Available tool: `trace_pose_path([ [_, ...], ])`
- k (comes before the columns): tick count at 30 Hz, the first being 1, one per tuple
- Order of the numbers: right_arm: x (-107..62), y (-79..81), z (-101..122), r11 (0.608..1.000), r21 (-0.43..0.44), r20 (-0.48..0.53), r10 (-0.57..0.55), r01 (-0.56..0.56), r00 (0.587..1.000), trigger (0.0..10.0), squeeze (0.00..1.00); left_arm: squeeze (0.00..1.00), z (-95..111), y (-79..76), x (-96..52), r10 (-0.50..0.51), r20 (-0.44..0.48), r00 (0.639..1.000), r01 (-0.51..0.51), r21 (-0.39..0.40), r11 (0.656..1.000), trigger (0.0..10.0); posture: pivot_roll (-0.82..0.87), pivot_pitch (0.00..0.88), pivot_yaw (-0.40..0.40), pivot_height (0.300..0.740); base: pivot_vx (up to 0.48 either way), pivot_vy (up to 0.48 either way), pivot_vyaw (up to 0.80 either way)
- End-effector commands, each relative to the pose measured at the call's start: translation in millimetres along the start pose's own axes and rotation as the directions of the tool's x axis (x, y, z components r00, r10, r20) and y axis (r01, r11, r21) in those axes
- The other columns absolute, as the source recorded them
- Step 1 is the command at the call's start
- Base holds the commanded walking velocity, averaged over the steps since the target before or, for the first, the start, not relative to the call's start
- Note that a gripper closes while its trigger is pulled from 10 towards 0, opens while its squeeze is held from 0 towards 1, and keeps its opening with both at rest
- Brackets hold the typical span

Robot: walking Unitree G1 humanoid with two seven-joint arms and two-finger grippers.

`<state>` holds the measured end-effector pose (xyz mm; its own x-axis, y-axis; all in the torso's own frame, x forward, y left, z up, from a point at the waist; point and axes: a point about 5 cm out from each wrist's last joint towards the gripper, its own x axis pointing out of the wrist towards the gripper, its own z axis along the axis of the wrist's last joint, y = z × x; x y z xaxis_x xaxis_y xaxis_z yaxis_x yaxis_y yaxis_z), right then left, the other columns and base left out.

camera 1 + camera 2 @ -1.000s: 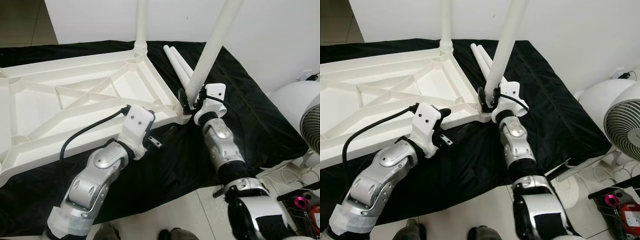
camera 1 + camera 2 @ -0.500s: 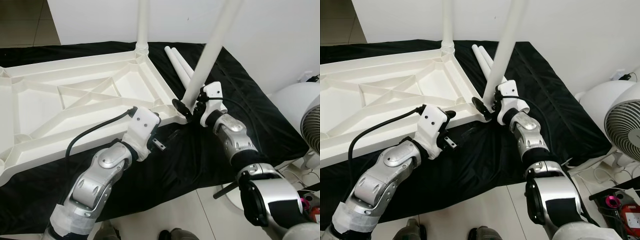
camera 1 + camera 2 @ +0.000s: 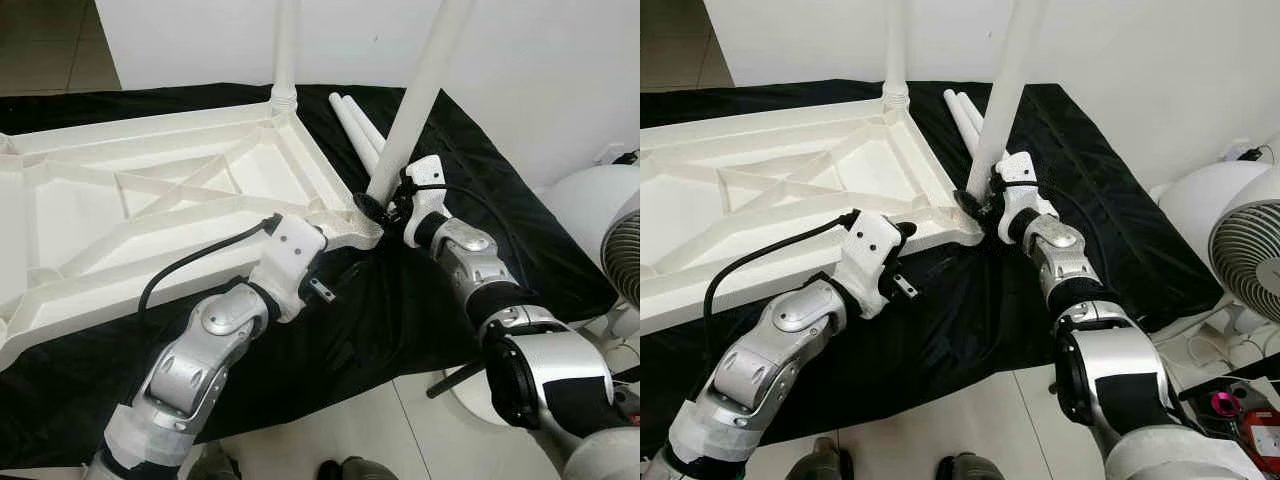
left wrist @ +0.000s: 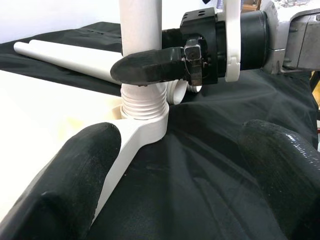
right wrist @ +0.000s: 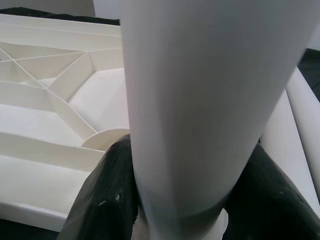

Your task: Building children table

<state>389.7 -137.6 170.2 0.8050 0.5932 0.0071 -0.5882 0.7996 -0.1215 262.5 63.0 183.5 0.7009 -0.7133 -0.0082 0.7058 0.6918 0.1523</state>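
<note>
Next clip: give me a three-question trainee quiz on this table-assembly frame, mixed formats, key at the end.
1. True or false: the right pincer is clamped around the leg standing in the near corner socket of the upturned tabletop.
2. How many loose legs lie on the black cloth? A) none B) two C) four
3. Fill in: the left pincer is ____, hovering by the near corner.

Key: 1 true; 2 B; 3 open

- The right end effector (image 3: pixel 385 207) clamps the leaning leg (image 3: pixel 415 100) at the tabletop's (image 3: pixel 150 210) near corner.
- The left end effector (image 3: pixel 330 272) sits beside that corner, fingers seemingly spread.
- Two spare legs (image 3: pixel 355 128) lie on the black cloth (image 3: pixel 470 200).
</note>
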Motion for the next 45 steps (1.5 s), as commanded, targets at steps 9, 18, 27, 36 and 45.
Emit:
trace_pose_path([
  [9, -5.1, 4.3, -24, 0.996, 0.081, -0.070, -0.043, 0.049, 0.997, 7.1, 0.00, 0.00, 2, -2.1, 0.3, -0.029, 0.006, 1.000, 0.029, 0.002, 1.000, 10.0, 0.03, 0.059, -0.078, 0.740, 0.000, 0.000, 0.00],
  [18, 3.3, 11.9, -30, 0.956, 0.143, -0.099, -0.243, 0.255, 0.965, 10.0, 0.00, 0.00, 1, -3.4, -1.8, -0.028, 0.003, 1.000, 0.028, -0.011, 1.000, 10.0, 0.03, 0.072, -0.085, 0.740, 0.000, 0.000, 0.00],
  [27, 17.1, 43.8, -26, 0.863, 0.175, -0.066, -0.469, 0.473, 0.881, 10.0, 0.00, 0.00, 0, -2.4, -2.7, -0.021, 0.001, 1.000, 0.021, -0.016, 1.000, 10.0, 0.03, 0.069, -0.100, 0.740, 0.000, 0.000, 0.00],
  [36, 11.0, 78.2, -22, 0.822, 0.214, -0.043, -0.531, 0.527, 0.846, 10.0, 0.00, 0.00, -1, 4.0, -5.8, -0.002, -0.005, 1.000, 0.002, -0.009, 1.000, 10.0, 0.03, 0.067, -0.105, 0.740, 0.000, 0.000, 0.00],
  [45, -5.1, 87.6, -24, 0.829, 0.190, -0.050, -0.527, 0.526, 0.849, 10.0, 0.00, 0.00, -1, 10.1, -6.6, 0.006, -0.007, 1.000, -0.006, 0.007, 1.000, 10.0, 0.02, 0.065, -0.099, 0.740, 0.000, 0.000, 0.00],
])
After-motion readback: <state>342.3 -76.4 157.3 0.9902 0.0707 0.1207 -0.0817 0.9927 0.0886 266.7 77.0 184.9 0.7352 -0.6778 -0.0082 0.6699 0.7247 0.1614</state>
